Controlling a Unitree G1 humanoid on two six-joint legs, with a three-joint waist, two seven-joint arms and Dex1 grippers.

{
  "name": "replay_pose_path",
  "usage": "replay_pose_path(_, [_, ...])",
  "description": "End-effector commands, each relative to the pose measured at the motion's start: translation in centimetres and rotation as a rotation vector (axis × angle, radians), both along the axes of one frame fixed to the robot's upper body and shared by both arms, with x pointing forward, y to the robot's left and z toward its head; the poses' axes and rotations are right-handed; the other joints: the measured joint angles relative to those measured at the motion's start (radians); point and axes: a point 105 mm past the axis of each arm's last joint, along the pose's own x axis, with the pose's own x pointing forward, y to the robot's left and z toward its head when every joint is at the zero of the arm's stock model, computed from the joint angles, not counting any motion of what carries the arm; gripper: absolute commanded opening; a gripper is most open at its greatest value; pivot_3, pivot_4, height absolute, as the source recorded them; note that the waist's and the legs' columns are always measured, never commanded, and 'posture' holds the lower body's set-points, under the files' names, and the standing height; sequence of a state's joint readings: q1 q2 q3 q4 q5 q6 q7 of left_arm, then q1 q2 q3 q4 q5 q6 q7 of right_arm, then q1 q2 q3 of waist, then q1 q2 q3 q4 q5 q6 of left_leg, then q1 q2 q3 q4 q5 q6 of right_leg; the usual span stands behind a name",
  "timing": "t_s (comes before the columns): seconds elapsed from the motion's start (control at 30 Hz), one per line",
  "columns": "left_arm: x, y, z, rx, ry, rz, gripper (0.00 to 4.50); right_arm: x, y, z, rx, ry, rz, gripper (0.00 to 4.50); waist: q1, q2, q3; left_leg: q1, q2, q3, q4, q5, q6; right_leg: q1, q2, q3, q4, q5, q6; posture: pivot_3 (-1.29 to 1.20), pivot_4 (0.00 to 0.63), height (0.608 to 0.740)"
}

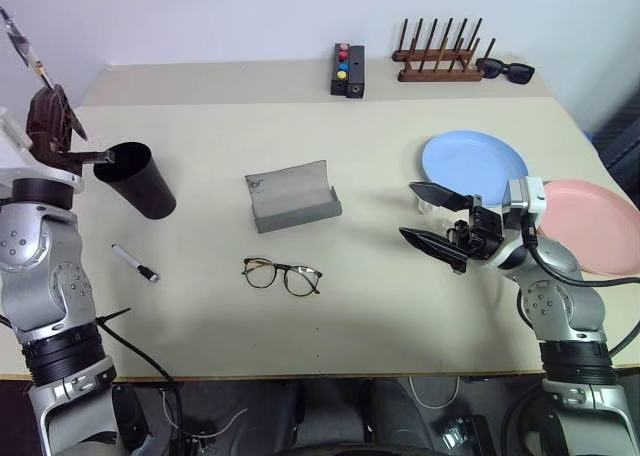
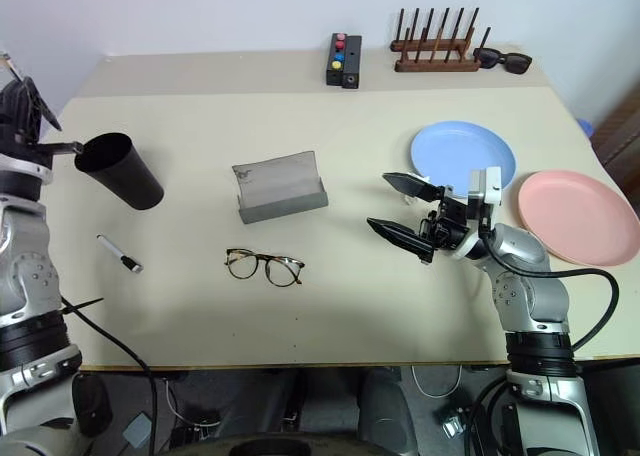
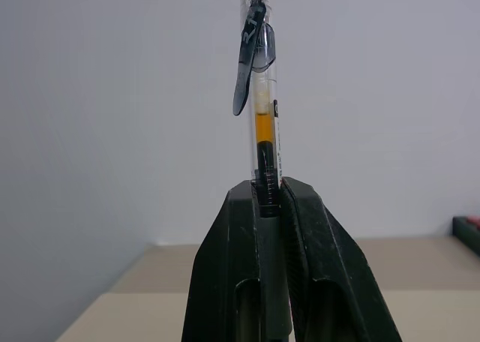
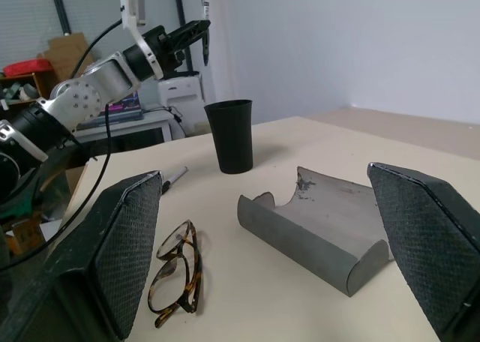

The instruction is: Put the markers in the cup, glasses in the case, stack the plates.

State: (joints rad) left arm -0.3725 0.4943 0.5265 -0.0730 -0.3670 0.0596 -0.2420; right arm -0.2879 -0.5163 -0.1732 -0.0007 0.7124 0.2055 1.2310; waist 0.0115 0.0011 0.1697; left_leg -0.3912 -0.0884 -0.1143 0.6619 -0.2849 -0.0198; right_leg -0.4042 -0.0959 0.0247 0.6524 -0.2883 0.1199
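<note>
My left gripper (image 3: 266, 188) is shut on a slim clear-barrelled marker (image 3: 262, 109) with a dark clip, raised at the far left just above and left of the black cup (image 1: 135, 181). The cup stands on the table, leaning left in the head views. A second marker (image 1: 134, 263), white with a black cap, lies on the table in front of the cup. The grey case (image 1: 292, 198) lies open mid-table, with the tortoiseshell-framed glasses (image 1: 282, 275) just in front of it. My right gripper (image 1: 407, 210) hangs open and empty, pointing left, beside the blue plate (image 1: 474, 166). The pink plate (image 1: 595, 226) lies at the right edge.
A black box with coloured buttons (image 1: 348, 71), a wooden peg rack (image 1: 440, 61) and black sunglasses (image 1: 505, 71) sit along the table's far edge. Bare tabletop stretches between the glasses and my right gripper.
</note>
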Motion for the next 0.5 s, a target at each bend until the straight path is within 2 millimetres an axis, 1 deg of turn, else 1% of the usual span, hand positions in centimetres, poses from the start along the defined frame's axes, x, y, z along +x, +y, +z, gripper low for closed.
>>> replay_pose_path(0.03, [-0.4, 0.2, 0.0, 0.092, -0.011, 0.051, 0.01, -0.2, -0.3, 0.9, 0.011, -0.038, -0.003, 4.5, 0.0, 0.0, 0.0, 0.0, 0.0, 0.0, 0.0, 0.0, 0.0, 0.0, 0.0, 0.0, 0.0, 0.0, 0.0, 0.0, 0.15, 0.74])
replay_pose_path(0.27, [-0.2, 1.3, -1.6, 0.122, 0.006, 0.144, 0.01, -0.1, -0.4, 1.0, 0.009, -0.036, -0.003, 4.5, 0.001, 0.0, 0.0, 0.0, 0.0, 0.0, 0.0, 0.0, 0.0, 0.0, 0.0, 0.0, 0.0, 0.0, 0.0, 0.0, 0.15, 0.74])
replay_pose_path(0.5, [1.5, 0.7, -2.7, 0.117, 0.01, 0.147, 0.01, -0.1, -0.3, 0.9, 0.007, -0.035, 0.0, 4.5, 0.002, 0.0, 0.0, 0.0, 0.0, 0.0, 0.0, 0.0, 0.0, 0.0, 0.0, 0.0, 0.0, 0.0, 0.0, 0.0, 0.15, 0.74])
